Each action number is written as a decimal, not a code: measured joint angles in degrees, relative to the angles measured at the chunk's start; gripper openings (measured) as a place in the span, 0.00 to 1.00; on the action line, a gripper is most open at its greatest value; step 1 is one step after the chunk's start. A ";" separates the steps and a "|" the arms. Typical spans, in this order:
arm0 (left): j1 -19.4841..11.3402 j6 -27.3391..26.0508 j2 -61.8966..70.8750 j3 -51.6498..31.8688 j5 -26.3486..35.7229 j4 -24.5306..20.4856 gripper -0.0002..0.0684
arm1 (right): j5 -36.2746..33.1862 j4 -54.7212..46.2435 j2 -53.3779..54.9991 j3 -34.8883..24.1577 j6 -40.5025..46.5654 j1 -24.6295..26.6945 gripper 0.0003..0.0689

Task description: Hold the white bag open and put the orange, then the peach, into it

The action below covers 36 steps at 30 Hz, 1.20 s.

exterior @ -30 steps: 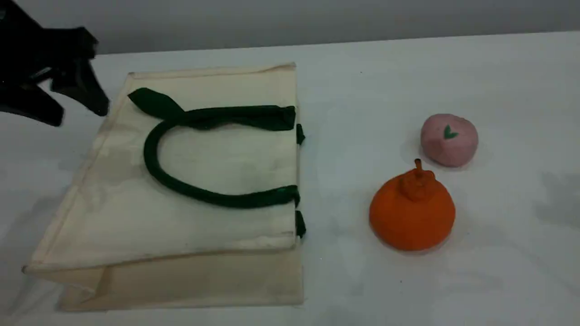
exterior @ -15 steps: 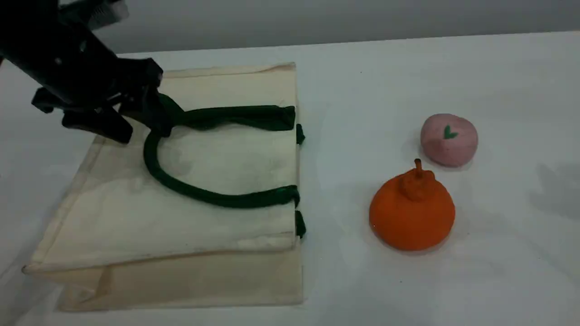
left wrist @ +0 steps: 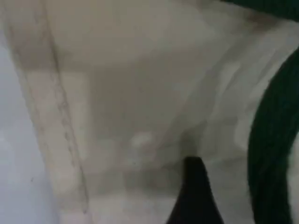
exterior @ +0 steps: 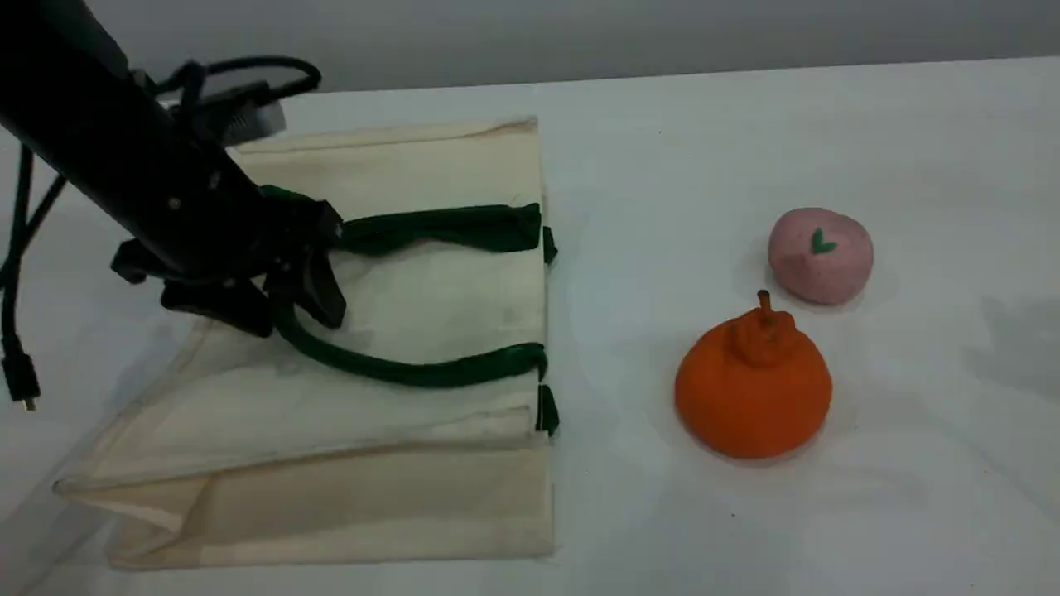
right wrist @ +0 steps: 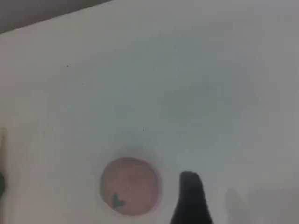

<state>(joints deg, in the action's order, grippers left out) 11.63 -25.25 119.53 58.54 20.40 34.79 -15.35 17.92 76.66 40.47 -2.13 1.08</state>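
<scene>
The left arm covers the bag's far left corner and the bend of the upper handle. The left gripper sits low over the bag at the handle's loop, its two dark fingers on either side of the rope; whether they touch the rope or the canvas, or have anything clamped between them, is hard to tell. Its wrist view is blurred: one dark fingertip at the bottom edge over cream canvas, a green band of handle cut off at the right edge. The bag lies flat on the table, left of centre, its mouth facing right, with green tabs at that edge and the near side fold showing. The orange stands on the table well to the bag's right, stem up; the peach sits just beyond it, apart from it, leaf mark facing up. The right gripper is out of the scene view; its wrist view shows only one fingertip, hovering above the table well away from the peach, with the jaws standing wide and nothing in them. No writing or brand shows anywhere; a cable hangs off the left arm, partly cut off by the frame edge.
</scene>
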 joint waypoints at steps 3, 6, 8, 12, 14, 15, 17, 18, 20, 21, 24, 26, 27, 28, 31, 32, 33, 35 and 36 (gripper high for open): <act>0.54 0.00 0.37 0.00 -1.10 0.00 0.62 | 0.00 0.00 0.00 0.00 0.00 0.00 0.68; 0.54 0.18 0.49 0.00 -2.05 0.49 0.51 | -0.07 0.00 0.00 0.00 0.00 0.00 0.68; 0.54 0.18 0.49 -0.05 -3.24 1.57 0.40 | 0.04 0.00 0.00 0.00 0.00 0.00 0.67; 0.70 0.18 0.49 -0.05 -4.09 1.80 0.13 | 0.16 -0.05 0.08 0.00 0.00 0.00 0.67; 0.79 0.25 0.16 0.22 -3.33 1.80 0.09 | 0.34 -0.05 0.35 0.00 0.00 0.00 0.67; 0.84 0.25 -0.35 0.65 -2.33 1.69 0.09 | 0.40 -0.05 0.72 0.00 0.00 0.00 0.67; 0.84 0.25 -1.54 1.87 -0.17 1.63 0.09 | 0.40 0.24 1.47 0.00 0.00 0.00 0.67; 0.84 0.25 -2.28 2.72 1.02 1.63 0.09 | 0.40 0.56 1.93 0.00 0.00 0.00 0.67; 1.01 0.25 -4.13 4.43 3.73 1.42 0.09 | 0.40 1.49 2.80 0.00 0.00 0.00 0.67; 1.08 0.25 -5.01 5.47 5.20 1.42 0.09 | 0.62 1.66 3.37 0.00 0.00 0.00 0.67; 1.08 0.25 -8.46 8.53 9.04 1.42 0.09 | 1.43 1.88 5.34 0.00 -0.07 0.00 0.67; 1.08 0.25 -10.65 10.68 12.07 1.35 0.09 | 1.38 3.07 6.73 0.00 -0.12 0.00 0.67; 1.08 0.25 -11.86 11.55 13.38 1.06 0.09 | 1.20 3.43 7.45 0.00 -0.27 0.00 0.67; 1.08 0.25 -12.88 12.62 14.96 0.97 0.09 | 0.54 3.94 8.07 0.00 -0.79 0.00 0.67; 1.08 0.25 -16.32 15.68 19.75 0.92 0.09 | -2.15 5.76 9.12 0.00 -3.82 -1.08 0.67; 1.08 0.25 -17.16 16.74 21.15 0.77 0.09 | -3.10 6.53 9.19 0.00 -4.94 -1.91 0.67; 1.10 0.25 -18.10 17.78 22.40 0.53 0.09 | -3.72 7.16 9.19 0.00 -6.34 -2.71 0.67; 1.10 0.25 -19.59 19.65 24.37 0.42 0.09 | -4.64 8.64 9.19 0.00 -9.28 -5.14 0.67; 1.10 0.25 -20.26 20.67 25.48 0.42 0.09 | -4.70 9.52 9.19 0.00 -10.44 -6.50 0.67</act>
<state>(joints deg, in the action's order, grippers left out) 12.73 -25.00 99.27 79.21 45.88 35.21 -20.05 27.45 85.86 40.47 -12.57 -5.42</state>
